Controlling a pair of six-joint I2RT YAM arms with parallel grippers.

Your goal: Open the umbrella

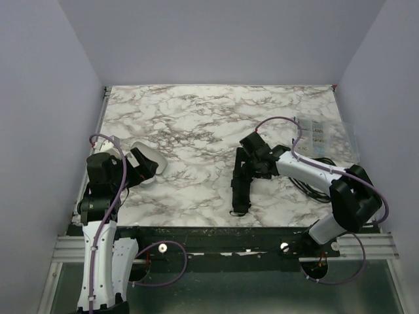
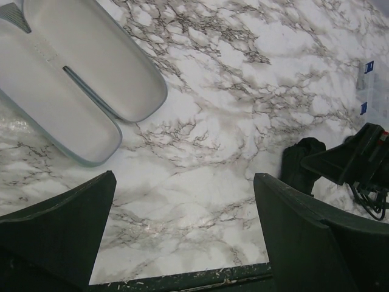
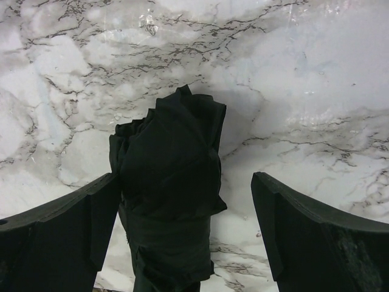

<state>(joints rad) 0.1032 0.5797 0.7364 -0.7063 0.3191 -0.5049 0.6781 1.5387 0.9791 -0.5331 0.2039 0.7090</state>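
The umbrella [image 1: 240, 188] lies folded on the marble table, a black bundle running toward the front edge. In the right wrist view the umbrella [image 3: 167, 182] sits between my right gripper's [image 3: 183, 177] fingers, close against the left finger [image 3: 67, 225] and with a clear gap to the right finger. That right gripper [image 1: 249, 160] is open and hangs over the umbrella's far end. My left gripper [image 1: 145, 165] is open at the table's left, with only bare marble between its fingers [image 2: 184, 179]. The umbrella's end [image 2: 299, 163] shows at the right of the left wrist view.
A pale mint-green clamshell case [image 2: 73, 79] lies open just beyond the left gripper, seen too in the top view [image 1: 156, 157]. A clear plastic box [image 1: 322, 134] stands at the back right. A coiled black cable [image 1: 309, 184] lies under the right arm. The table's front edge [image 2: 182, 280] is close.
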